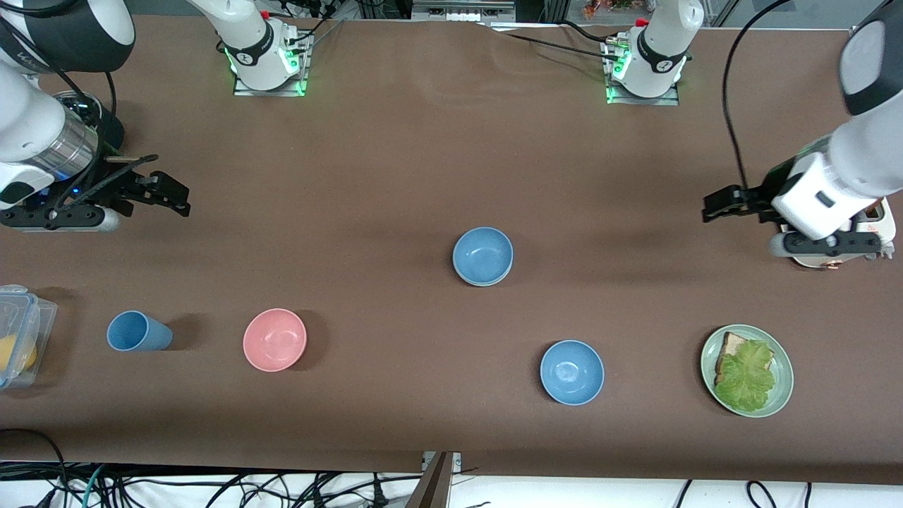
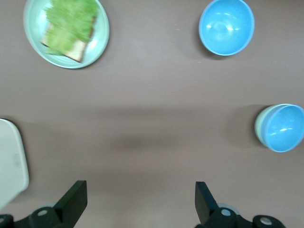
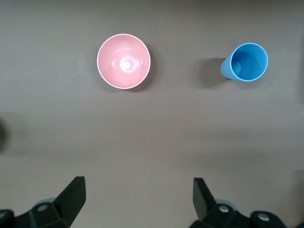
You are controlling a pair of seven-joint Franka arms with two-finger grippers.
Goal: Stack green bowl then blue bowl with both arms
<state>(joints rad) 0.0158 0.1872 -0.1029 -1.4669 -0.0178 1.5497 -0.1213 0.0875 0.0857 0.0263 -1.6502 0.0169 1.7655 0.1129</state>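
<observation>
The blue bowl [image 1: 483, 254] sits nested in the green bowl near the table's middle. In the left wrist view the green bowl [image 2: 258, 127] shows only as a pale rim beside the blue bowl [image 2: 283, 128]. My left gripper [image 1: 721, 205] is open and empty, up over the table at the left arm's end; its fingers [image 2: 72, 198] spread wide over bare table. My right gripper [image 1: 166, 193] is open and empty, up over the table at the right arm's end, and in its own wrist view [image 3: 139, 197] only bare table lies between the fingers.
A brighter sky-blue bowl [image 1: 572, 372] stands nearer the front camera than the stack. A green plate [image 1: 782, 395] with bread and lettuce lies toward the left arm's end. A pink bowl [image 1: 274, 339], a blue cup [image 1: 137, 331] and a clear plastic box [image 1: 21, 331] stand toward the right arm's end.
</observation>
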